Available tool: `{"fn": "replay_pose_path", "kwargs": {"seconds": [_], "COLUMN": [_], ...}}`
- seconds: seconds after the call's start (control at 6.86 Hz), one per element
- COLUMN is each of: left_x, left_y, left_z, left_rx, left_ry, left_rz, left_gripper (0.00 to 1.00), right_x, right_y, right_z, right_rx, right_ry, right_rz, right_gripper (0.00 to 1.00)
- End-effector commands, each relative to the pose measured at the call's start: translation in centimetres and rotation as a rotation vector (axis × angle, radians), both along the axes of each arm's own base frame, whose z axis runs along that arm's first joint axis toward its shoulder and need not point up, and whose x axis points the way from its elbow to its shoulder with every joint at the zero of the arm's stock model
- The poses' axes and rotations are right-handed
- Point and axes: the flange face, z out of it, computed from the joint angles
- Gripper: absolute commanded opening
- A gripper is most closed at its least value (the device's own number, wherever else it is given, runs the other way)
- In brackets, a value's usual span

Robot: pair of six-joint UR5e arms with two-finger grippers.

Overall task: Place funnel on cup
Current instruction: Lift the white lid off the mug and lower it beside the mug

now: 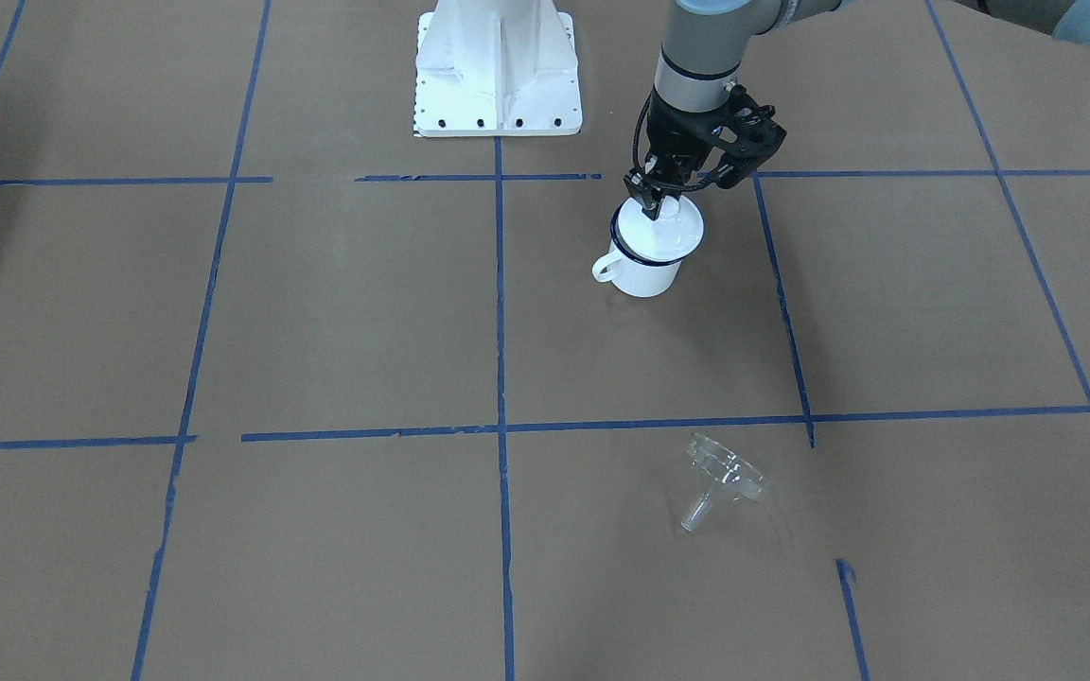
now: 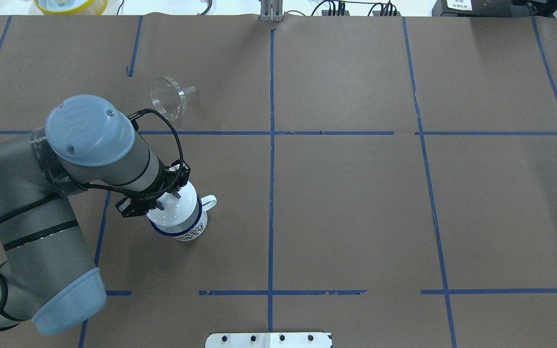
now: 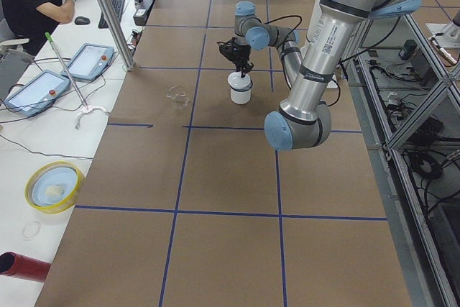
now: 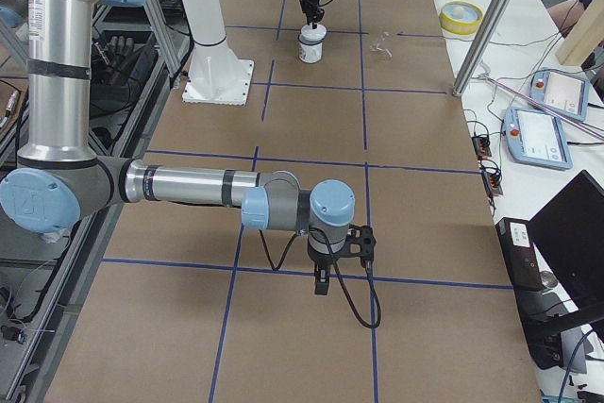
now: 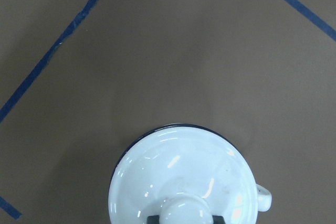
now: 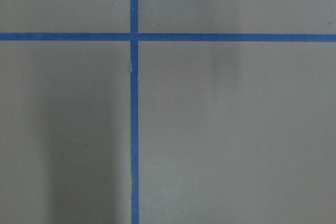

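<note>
Funnel (image 1: 723, 476) lies on side on table (image 1: 318, 312), clear, faint against brown paper, well apart from cup (image 1: 644, 272). Cup mouth hidden under white lid (image 1: 682, 232). Left gripper (image 1: 656, 202) pinches lid knob; pads mostly cut off in wrist view. Right gripper (image 4: 322, 282) far off, wide open.

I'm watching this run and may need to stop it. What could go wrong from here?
1. The left gripper seems to pinch only the small round knob of the lid. It could slip, or the lift could drag or tip the cup beneath.
2. The funnel lies on its side, clear and round. A grasp may misjudge it or roll it away.
3. While the lid is on the cup, the funnel cannot seat.
</note>
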Motion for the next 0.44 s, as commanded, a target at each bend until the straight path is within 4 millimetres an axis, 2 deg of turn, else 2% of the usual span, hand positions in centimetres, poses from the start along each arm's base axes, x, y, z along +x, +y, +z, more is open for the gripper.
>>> {"fn": "replay_pose_path", "kwargs": {"seconds": [0.0,0.15,0.29], "left_x": [-7.1,-8.0,-8.4], "left_y": [-2.4,-2.2,-1.8], "left_z": [-2.4,-0.5,2.9], "left_rx": [0.087,0.128,0.119], "left_ry": [0.037,0.001,-0.032], "left_rz": [-0.087,-0.039,-0.019], "left_gripper": [0.0,0.0,0.0], "right_x": [0.0,0.0,0.0], "right_y": [0.0,0.0,0.0], "right_z": [0.0,0.0,0.0], "right_rx": [-0.001,0.001,-0.001], "right_ry": [0.0,0.0,0.0], "right_rz": [0.0,0.0,0.0], "right_gripper": [1.0,1.0,1.0]}}
